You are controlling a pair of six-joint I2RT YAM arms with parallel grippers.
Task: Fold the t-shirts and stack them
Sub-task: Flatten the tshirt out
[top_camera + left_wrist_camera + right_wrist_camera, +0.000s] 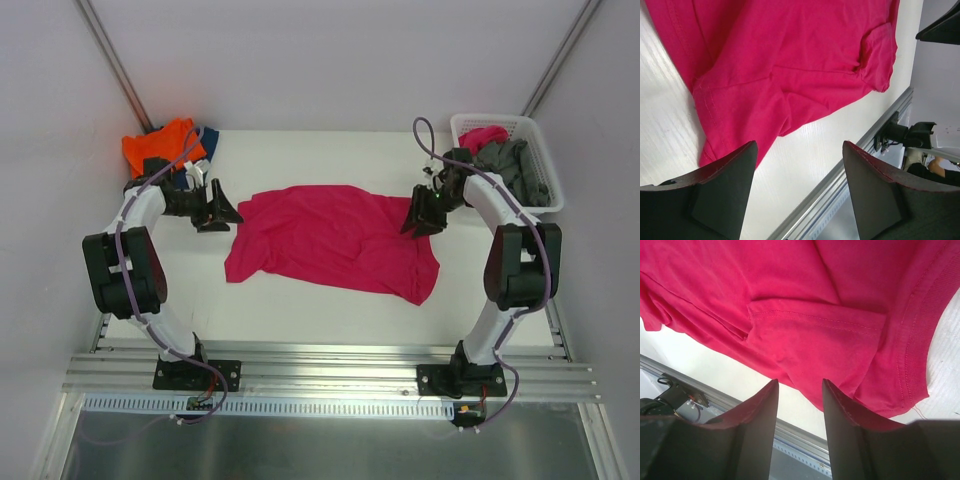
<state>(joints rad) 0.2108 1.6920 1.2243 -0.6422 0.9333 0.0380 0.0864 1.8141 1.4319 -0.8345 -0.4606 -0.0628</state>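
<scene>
Left gripper (220, 215) and right gripper (420, 222), jaws apart and empty — one at each side of the magenta t-shirt (330, 240)

The magenta t-shirt (330, 238) lies flat across the middle of the table (320, 310), so passage above it is free. Bare surface runs in front of it up to the aluminium rail (330, 360), and behind it too. The orange and dark blue shirts (160, 148) block the back left corner, the white basket (548, 168) the back right, just beside the right arm (495, 195).
</scene>
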